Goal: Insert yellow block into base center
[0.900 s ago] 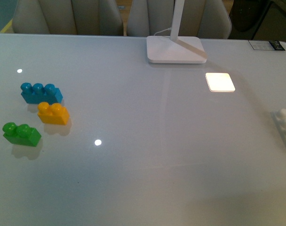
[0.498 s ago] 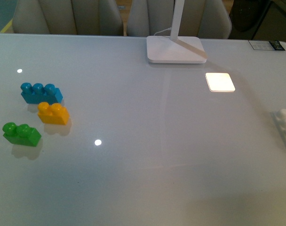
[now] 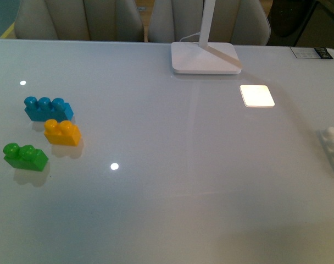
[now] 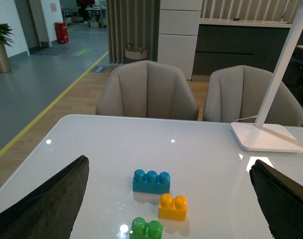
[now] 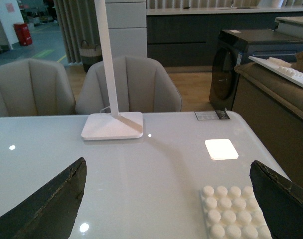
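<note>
Left hand [image 4: 169, 160], right hand [image 5: 167, 162], dark matte wedge-shaped fingers [image 4: 47, 204]

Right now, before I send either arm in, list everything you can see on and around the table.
yellow block: 1, orange-yellow, table's left side, between the other two bricks
blue brick: 1, blue, three studs, right behind the yellow block
green brick: 1, green, two studs, nearest of the three
base: 1, white, studded, table's right edge, cut off in the front view
lamp: 1, white, foot at the table's far middle
label: 1, black and white, far right corner
chairs: 2, beige, behind the table
table: 1, glossy white
left gripper: dark fingers, open, empty, facing the bricks
right gripper: dark fingers, open, empty, facing the base
</note>
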